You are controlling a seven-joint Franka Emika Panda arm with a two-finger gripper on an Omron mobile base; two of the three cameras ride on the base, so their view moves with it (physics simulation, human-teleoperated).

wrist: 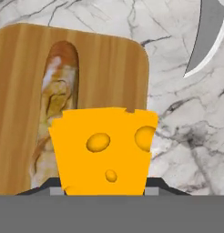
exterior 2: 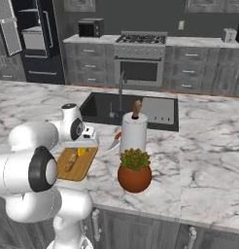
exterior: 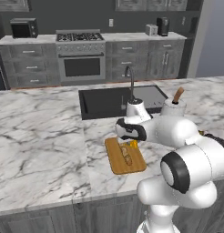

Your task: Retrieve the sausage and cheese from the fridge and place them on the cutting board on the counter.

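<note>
My gripper [wrist: 104, 189] is shut on the cheese [wrist: 104, 148], a yellow-orange wedge with holes, hanging just above the far end of the cutting board [wrist: 109, 68]. The tan board lies on the marble counter [exterior: 41, 136] in front of the sink. A pale tan bread-like piece [wrist: 54, 100] lies lengthwise on the board, partly behind the cheese. From the base cameras, the gripper [exterior: 132, 142] hovers over the board [exterior: 129, 166] with a bit of cheese [exterior 2: 81, 151] showing under the hand. The sausage is the bread-like piece on the board. The black fridge [exterior 2: 41, 44] stands at the far left with a door open.
A knife [wrist: 207, 36] lies on the counter just past the board's corner. A paper towel roll [exterior 2: 133, 131] and a potted plant [exterior 2: 134, 170] stand right of the board. The black sink [exterior: 118, 100] with its faucet is behind it.
</note>
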